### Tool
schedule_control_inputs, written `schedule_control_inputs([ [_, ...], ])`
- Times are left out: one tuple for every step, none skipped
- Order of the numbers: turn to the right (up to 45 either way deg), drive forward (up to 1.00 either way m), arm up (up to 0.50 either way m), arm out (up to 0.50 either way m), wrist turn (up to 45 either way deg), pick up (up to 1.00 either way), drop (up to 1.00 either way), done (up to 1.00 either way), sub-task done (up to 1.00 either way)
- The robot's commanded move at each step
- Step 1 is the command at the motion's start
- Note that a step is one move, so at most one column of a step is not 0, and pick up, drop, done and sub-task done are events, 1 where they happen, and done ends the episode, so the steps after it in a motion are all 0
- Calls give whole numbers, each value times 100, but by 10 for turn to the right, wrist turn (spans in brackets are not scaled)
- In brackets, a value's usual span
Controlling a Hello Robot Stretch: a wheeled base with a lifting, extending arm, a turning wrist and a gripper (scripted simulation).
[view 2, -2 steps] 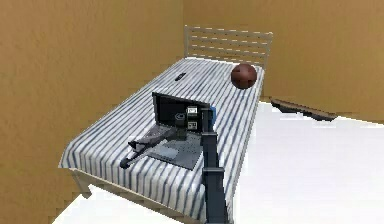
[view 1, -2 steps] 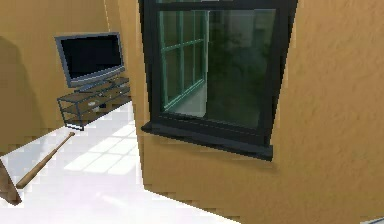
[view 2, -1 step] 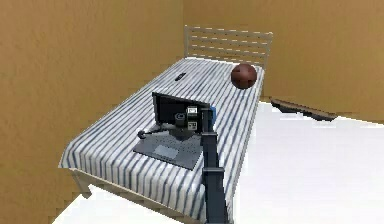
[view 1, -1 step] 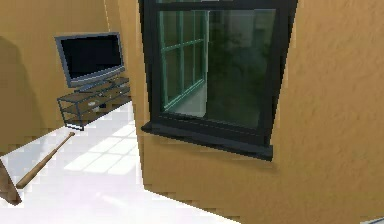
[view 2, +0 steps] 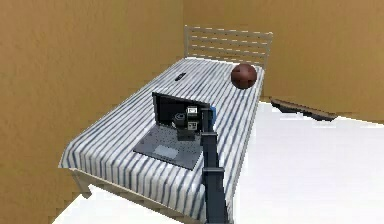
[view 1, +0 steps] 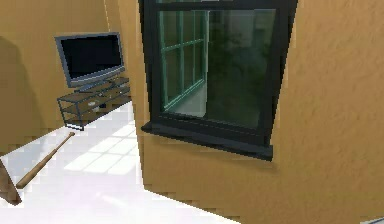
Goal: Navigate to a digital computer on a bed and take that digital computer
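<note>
A: On the bed (view 2: 118,140), about midway along its striped cover, sits the computer (view 2: 163,149): lid up, dark screen facing the near side, grey deck flat on the cover.
B: And the arm?
A: The arm (view 2: 214,185) rises from the near edge, and its far end lies right at the screen's right half. The jaws sit there against the dark lid.
B: Do they have hold of it?
A: I cannot tell. The computer rests on the cover right behind them, so I cannot say whether they grip anything, or even touch it.
B: What else is on the bed?
A: A dark red ball (view 2: 244,74) at the far right, near the white slatted headboard (view 2: 228,42). A small dark flat thing (view 2: 181,75) lies far left, well apart from the computer.
B: Around the bed?
A: Ochre walls (view 2: 60,60) left and far. The pale floor (view 2: 310,170) is to the right, with a long dark object (view 2: 300,107) at the foot of the far wall.
B: Ahead of the robot?
A: A dark-framed window (view 1: 215,70), close by. Far left there is a TV (view 1: 90,57) on a low stand (view 1: 95,102), with a wooden bat (view 1: 45,160) on the floor nearer.
</note>
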Motion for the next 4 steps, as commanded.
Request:
schedule_control_inputs([
  [0,0,0,0,90,0,0,0,0],
  [0,0,-30,0,0,0,0,0,0],
  [0,0,0,0,0,100,0,0,0],
  [0,0,10,0,0,0,0,0,0],
])
